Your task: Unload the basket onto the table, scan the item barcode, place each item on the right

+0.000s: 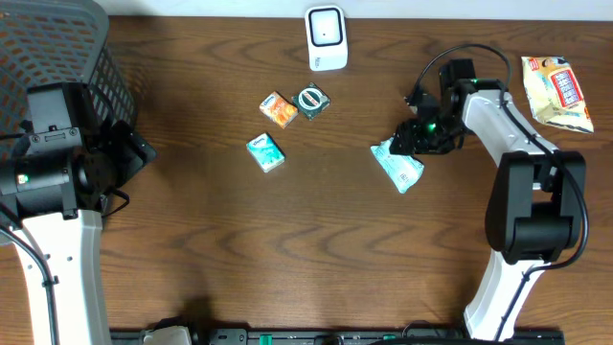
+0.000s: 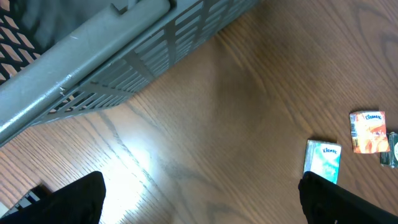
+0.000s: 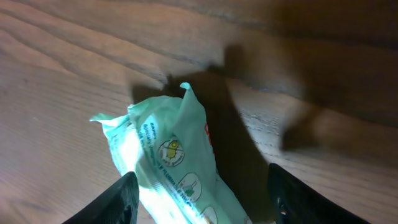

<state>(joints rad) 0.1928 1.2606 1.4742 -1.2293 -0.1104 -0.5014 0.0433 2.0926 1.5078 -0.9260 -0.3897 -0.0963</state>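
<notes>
While astride the green packet (image 3: 180,162), the right end effector (image 3: 202,190), jaws apart.

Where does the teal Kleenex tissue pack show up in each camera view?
Overhead: teal tissue pack left of centre, just below the orange tissue pack.
Left wrist: lower right, left of the orange tissue pack.
Right wrist: not in it.
Shared landmark: the orange tissue pack, in overhead and left wrist only.
</notes>
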